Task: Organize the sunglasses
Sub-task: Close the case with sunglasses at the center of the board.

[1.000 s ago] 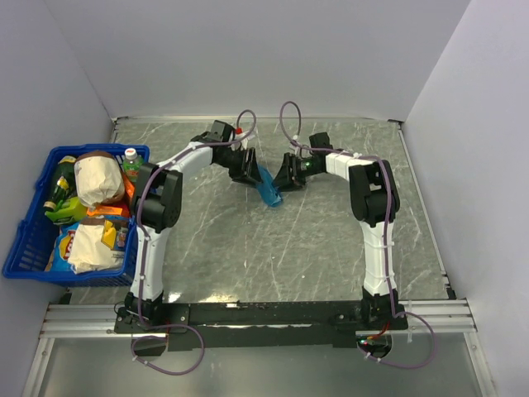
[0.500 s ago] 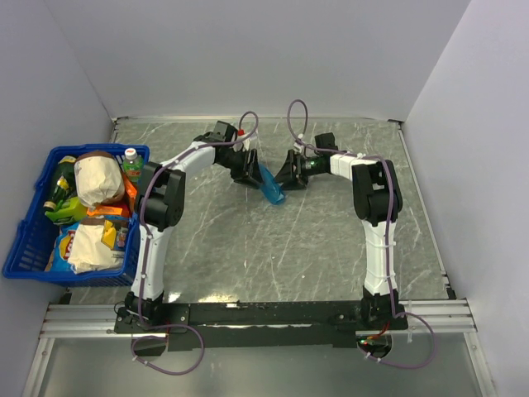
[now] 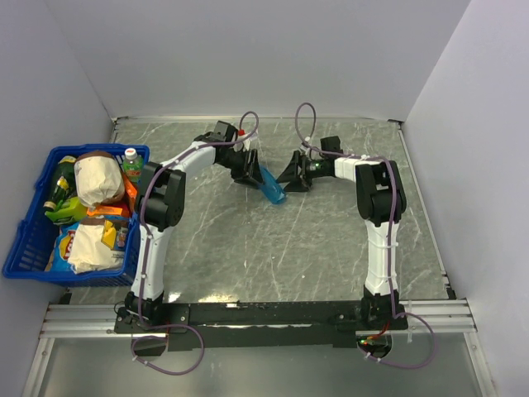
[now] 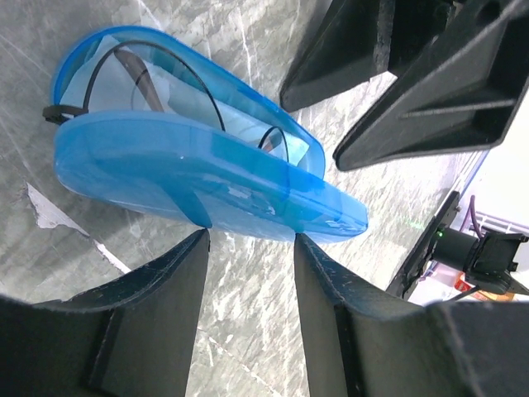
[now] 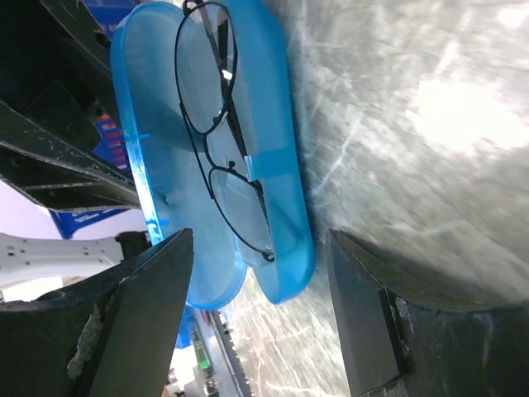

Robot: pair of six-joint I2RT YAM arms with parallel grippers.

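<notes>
The blue translucent case (image 3: 270, 185) lies at the middle back of the table, its lid partly raised. The sunglasses (image 5: 223, 141), thin black wire frame, lie folded inside its lower half (image 5: 285, 132); they also show through the case in the left wrist view (image 4: 178, 99). My left gripper (image 3: 250, 174) is open just left of the case, its fingertips (image 4: 198, 248) at the edge of the lid (image 4: 207, 178). My right gripper (image 3: 291, 175) is open just right of the case, its jaws wide and holding nothing, a little back from the case's end (image 5: 258, 240).
A blue basket (image 3: 33, 240) full of groceries stands at the table's left edge. White walls close the table at the back and on both sides. The right gripper's black fingers (image 4: 397, 74) show close behind the case in the left wrist view.
My right gripper has drawn back a little to the right, away from the case. The left gripper and the case have hardly moved.
</notes>
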